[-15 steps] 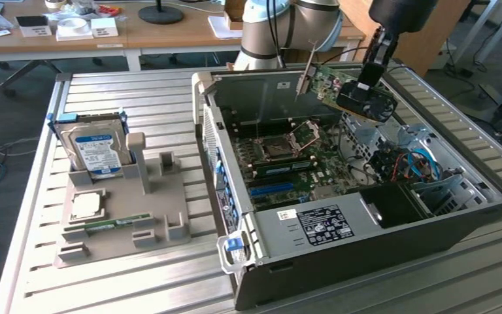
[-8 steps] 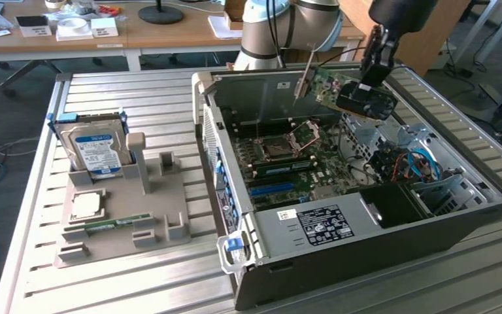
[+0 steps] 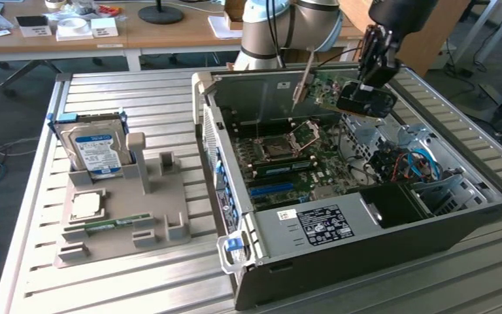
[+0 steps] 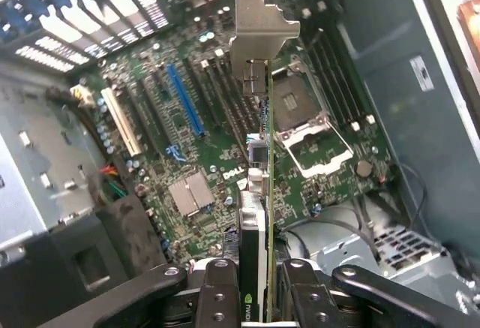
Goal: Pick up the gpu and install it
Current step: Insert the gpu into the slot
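The black two-fingered gripper (image 3: pixel 375 62) is clenched on the gpu (image 3: pixel 334 88), a thin green circuit card with a black cooler and a bright metal end bracket. In the exterior view the card hangs in the upper right of the frame, above the open dark-grey computer tower case (image 3: pixel 338 268) that lies on its side on the slatted metal table (image 3: pixel 129 91). It touches nothing inside the case. In the wrist view the gpu (image 4: pixel 268 185) is seen edge-on between the gripper's (image 4: pixel 262 298) black fingers (image 4: pixel 219 294), with its bracket at the far end, over the green motherboard (image 4: pixel 187 155).

The step in hand looks like bringing the card over its slot. The card appears to sit beside the square silver processor socket (image 4: pixel 300 110) and apart from the long blue expansion slot (image 4: pixel 184 99). Done well, the step calls for a sideways correction made while the card is clear of the board. The card should stay upright, parallel to the slot, with its bracket toward the case's rear wall. Any tilt could jam the edge connector.
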Motion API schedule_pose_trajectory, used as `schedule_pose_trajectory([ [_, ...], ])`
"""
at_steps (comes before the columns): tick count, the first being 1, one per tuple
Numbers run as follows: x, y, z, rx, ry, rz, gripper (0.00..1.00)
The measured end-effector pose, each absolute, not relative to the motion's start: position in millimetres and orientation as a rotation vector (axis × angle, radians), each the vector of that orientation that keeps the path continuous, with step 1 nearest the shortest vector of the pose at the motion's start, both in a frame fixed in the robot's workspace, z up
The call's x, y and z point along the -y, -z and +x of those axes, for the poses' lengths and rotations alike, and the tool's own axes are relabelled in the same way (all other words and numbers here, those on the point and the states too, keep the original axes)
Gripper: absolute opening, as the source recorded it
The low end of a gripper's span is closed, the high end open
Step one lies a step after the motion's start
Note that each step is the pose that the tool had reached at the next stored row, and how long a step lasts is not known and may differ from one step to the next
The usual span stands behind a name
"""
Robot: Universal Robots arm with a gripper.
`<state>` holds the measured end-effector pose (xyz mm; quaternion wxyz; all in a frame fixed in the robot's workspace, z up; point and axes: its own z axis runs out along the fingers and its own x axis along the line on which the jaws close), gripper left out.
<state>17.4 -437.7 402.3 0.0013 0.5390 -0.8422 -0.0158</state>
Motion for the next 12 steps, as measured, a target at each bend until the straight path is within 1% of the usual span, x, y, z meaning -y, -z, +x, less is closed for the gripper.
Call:
schedule_pose_trajectory([
  [12,437.7,-401.9,17.4,2.442,0.049,1.967,0.27],
])
